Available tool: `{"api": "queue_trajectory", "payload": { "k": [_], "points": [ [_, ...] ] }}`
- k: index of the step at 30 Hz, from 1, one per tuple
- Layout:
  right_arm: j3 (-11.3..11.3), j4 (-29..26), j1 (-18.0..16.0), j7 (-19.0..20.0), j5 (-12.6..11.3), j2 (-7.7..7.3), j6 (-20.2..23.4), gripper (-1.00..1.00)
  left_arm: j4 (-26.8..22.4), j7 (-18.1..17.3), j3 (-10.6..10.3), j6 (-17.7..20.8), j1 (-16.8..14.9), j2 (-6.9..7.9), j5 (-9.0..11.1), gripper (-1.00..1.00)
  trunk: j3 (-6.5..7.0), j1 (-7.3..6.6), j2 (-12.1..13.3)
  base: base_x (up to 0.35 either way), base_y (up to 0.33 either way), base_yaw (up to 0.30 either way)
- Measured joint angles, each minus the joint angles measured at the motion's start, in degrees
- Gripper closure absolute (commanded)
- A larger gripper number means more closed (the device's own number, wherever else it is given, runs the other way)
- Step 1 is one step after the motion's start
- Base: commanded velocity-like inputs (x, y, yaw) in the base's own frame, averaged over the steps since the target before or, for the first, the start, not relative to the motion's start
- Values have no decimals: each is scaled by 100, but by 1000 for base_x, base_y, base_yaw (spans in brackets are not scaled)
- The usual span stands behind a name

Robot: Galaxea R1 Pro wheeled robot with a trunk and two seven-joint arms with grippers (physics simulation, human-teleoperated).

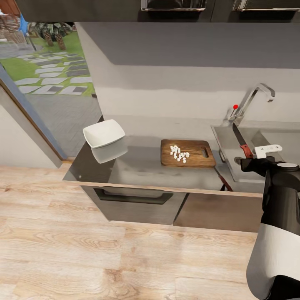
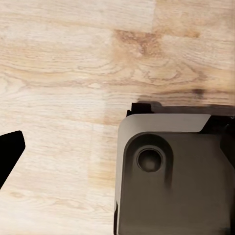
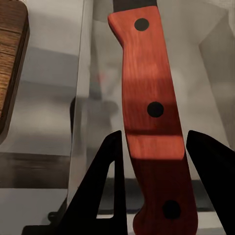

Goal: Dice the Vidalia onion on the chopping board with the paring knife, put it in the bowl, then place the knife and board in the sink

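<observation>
The paring knife (image 1: 241,141) is over the left part of the sink (image 1: 225,137), its dark blade pointing toward the faucet (image 1: 255,96). My right gripper (image 3: 154,134) is shut on its red-orange handle (image 3: 152,122), with a black finger along each edge. The brown chopping board (image 1: 196,159) lies on the countertop (image 1: 141,168) just left of the sink, with a small heap of white diced onion (image 1: 179,153) on it. The white bowl (image 1: 104,133) stands at the counter's far left corner. In the left wrist view, one black finger (image 2: 10,152) of my left gripper hangs over the wooden floor.
The faucet's red knob (image 1: 236,106) stands behind the knife. A grey wall backs the counter and dark cabinets (image 1: 137,200) hang above it. A glass door to a garden (image 1: 46,71) is at the left. My own grey base (image 2: 171,176) shows below the left gripper.
</observation>
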Motion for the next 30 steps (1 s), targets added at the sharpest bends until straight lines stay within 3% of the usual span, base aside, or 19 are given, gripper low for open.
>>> {"api": "queue_trajectory", "payload": {
  "k": [10,17,22,30],
  "points": [
    [14,0,0,12,-2,14,-11,100,0,-13,0,-1,0,1,0,-100,0,0,0,0,-4,0],
    [8,79,-1,-2,-9,12,4,100,-2,-9,0,2,1,-2,1,-100,0,0,0,0,-246,0],
    [2,485,-1,-62,-9,9,-2,100,-2,-7,0,2,1,5,4,-100,0,0,1,7,-315,0],
    [3,1458,-1,-601,-13,22,-347,100,-1,-5,9,0,0,20,9,-100,0,-1,0,127,-215,0]
  ]
}}
